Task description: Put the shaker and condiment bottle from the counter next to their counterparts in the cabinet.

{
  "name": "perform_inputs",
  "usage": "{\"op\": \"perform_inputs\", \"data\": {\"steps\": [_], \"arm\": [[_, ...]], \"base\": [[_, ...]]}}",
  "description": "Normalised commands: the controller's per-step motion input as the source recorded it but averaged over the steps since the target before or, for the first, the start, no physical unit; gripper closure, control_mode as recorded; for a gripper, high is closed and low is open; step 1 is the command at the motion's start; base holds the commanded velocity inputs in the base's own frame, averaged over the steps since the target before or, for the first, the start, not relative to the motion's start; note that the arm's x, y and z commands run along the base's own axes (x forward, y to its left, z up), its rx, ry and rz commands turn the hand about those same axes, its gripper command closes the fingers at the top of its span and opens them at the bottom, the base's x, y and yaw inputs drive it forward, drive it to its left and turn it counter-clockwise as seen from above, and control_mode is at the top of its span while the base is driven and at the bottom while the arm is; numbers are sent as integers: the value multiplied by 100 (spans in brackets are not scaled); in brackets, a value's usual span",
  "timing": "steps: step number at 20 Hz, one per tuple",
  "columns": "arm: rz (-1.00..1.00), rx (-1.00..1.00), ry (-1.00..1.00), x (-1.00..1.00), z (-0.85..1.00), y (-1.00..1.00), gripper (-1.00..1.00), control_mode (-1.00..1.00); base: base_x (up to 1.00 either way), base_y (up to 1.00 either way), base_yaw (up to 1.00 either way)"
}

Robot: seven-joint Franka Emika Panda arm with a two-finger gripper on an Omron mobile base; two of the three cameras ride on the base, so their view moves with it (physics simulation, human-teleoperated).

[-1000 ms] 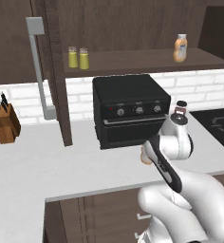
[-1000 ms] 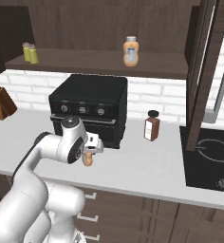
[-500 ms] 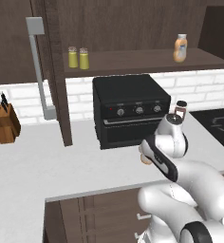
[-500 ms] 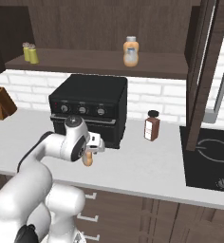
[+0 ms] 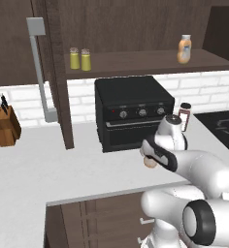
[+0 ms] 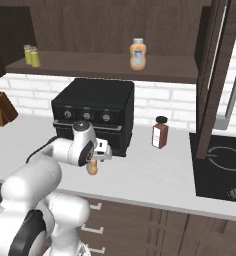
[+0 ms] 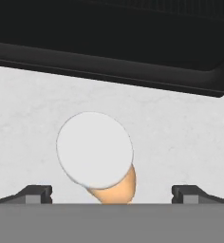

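Since a second ago only the arm has shifted slightly; the gripper hovers, spread wide, over the bottle at centre frame on the counter, so descending and closing seems next.

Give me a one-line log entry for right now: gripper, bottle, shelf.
gripper: open, fingers either side of condiment bottle | bottle: on counter before black oven | cabinet shelf: two shakers, one orange bottle
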Motion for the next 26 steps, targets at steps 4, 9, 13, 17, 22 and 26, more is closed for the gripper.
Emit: {"op": "perform_inputs", "data": {"steps": [4,9,13,17,22,26], "arm": [[0,0,1,14,-17,1,-100,-100],[2,0,0,18,-20,13,100,-100],[2,1,4,45,-12,-1,100,-100],[4,0,1,36,-9,0,100,-100],[2,0,0,5,-3,0,100,-100],[0,0,0,-41,0,0,100,-100]], "base": [[0,0,0],[0,0,0],[0,0,0],[0,0,0],[0,0,0],[0,0,0]]}}
